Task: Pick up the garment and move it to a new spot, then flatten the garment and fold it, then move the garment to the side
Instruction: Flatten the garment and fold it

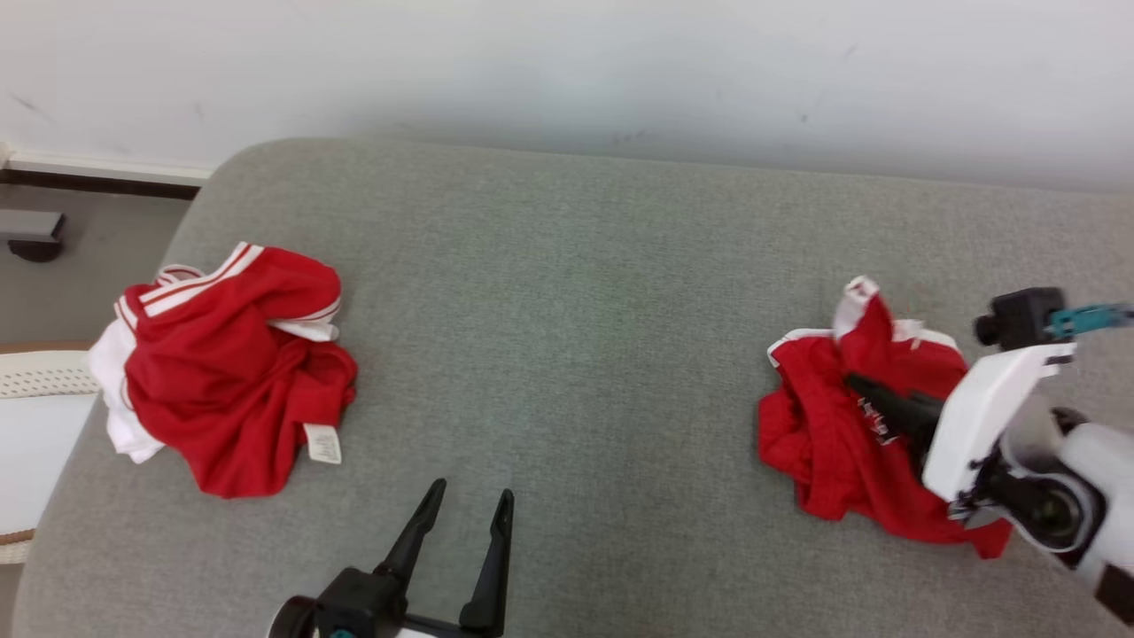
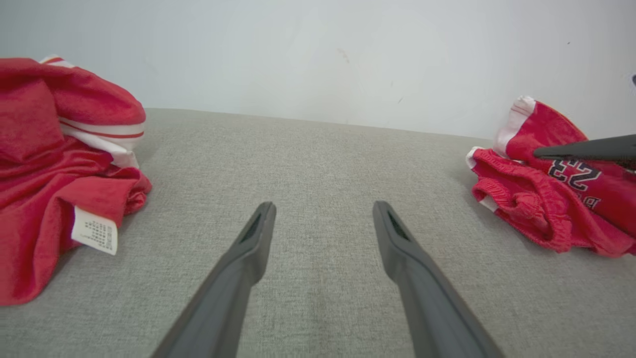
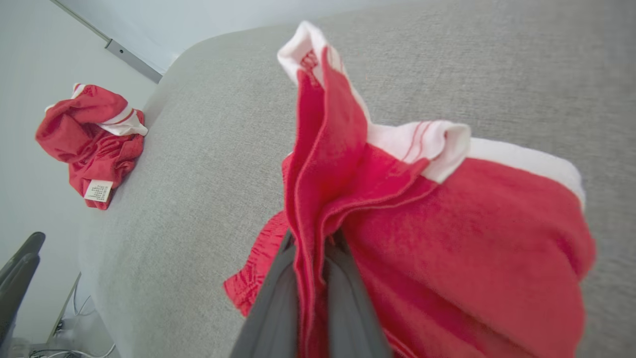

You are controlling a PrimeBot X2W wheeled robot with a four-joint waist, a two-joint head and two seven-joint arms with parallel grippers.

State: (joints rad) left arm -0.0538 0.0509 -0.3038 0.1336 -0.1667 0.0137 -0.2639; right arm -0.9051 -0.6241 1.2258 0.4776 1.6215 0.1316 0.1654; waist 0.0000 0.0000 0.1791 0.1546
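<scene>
The garment is a crumpled red piece with white trim and dark printed numbers, lying at the right of the grey padded surface. My right gripper reaches into it from the right and is shut on a fold of its red cloth. The right wrist view shows that fold standing up between the closed fingers. In the left wrist view the garment sits at the far right with a dark right finger on top. My left gripper hovers open over bare surface at the front middle, holding nothing.
A second crumpled red and white garment with a white care label lies at the left of the surface. A pale wall runs behind. The surface's rounded left edge drops to floor, where a white object stands.
</scene>
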